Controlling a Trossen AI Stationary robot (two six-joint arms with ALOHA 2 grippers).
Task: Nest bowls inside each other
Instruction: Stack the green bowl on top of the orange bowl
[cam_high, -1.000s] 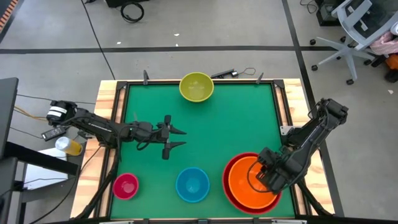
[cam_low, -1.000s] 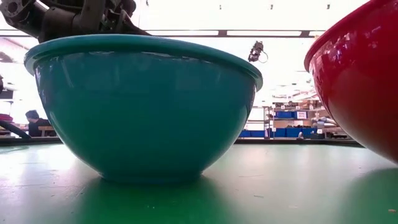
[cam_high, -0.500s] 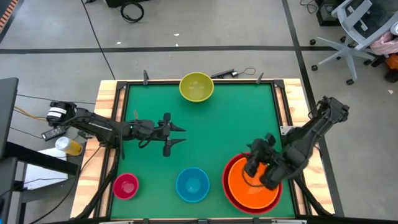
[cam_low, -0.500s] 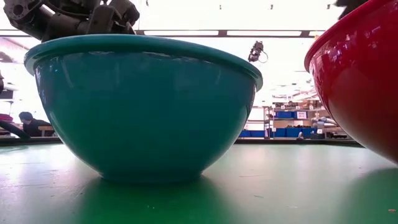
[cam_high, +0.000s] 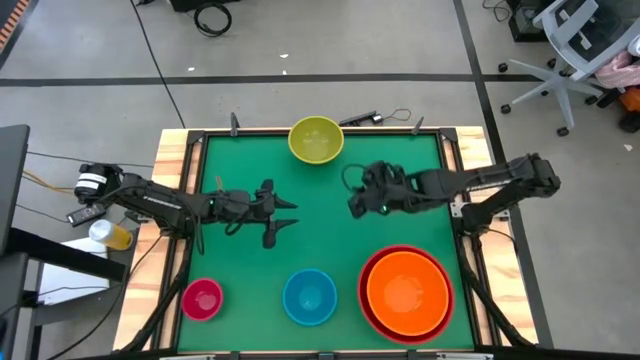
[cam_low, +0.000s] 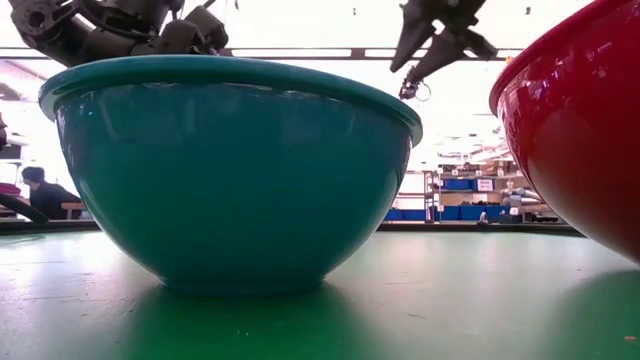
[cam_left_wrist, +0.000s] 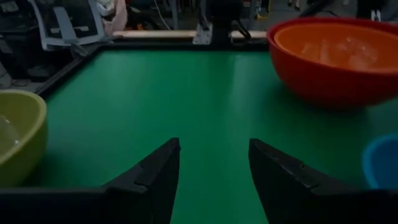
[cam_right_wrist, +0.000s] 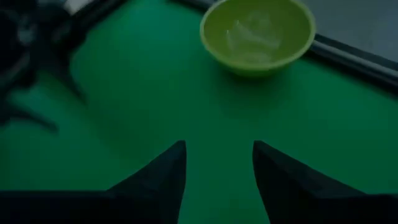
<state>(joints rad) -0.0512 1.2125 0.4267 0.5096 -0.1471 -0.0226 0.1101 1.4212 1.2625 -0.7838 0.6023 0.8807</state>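
The orange bowl (cam_high: 405, 290) sits nested inside the red bowl (cam_high: 370, 305) at the table's near right. Along the near edge the blue bowl (cam_high: 309, 296) and the pink bowl (cam_high: 202, 299) stand on their bases. The yellow-green bowl (cam_high: 316, 139) stands at the middle of the far edge. My right gripper (cam_high: 352, 203) hovers open above the table's middle, pointing down toward the yellow-green bowl (cam_right_wrist: 258, 34). My left gripper (cam_high: 284, 217) stands open left of centre, nothing between its fingers (cam_left_wrist: 155, 177).
A raised wooden frame (cam_high: 175, 200) rims the green table. Bare green surface (cam_high: 330, 240) lies between the two grippers and the bowls. A cable and small dark parts (cam_high: 375, 118) lie at the far edge. A person (cam_low: 40, 190) sits in the room beyond.
My right gripper has risen off the orange bowl and swung fast toward the table's far edge and left, turning as it went; it now hangs over the table's middle. The orange bowl stays in the red one.
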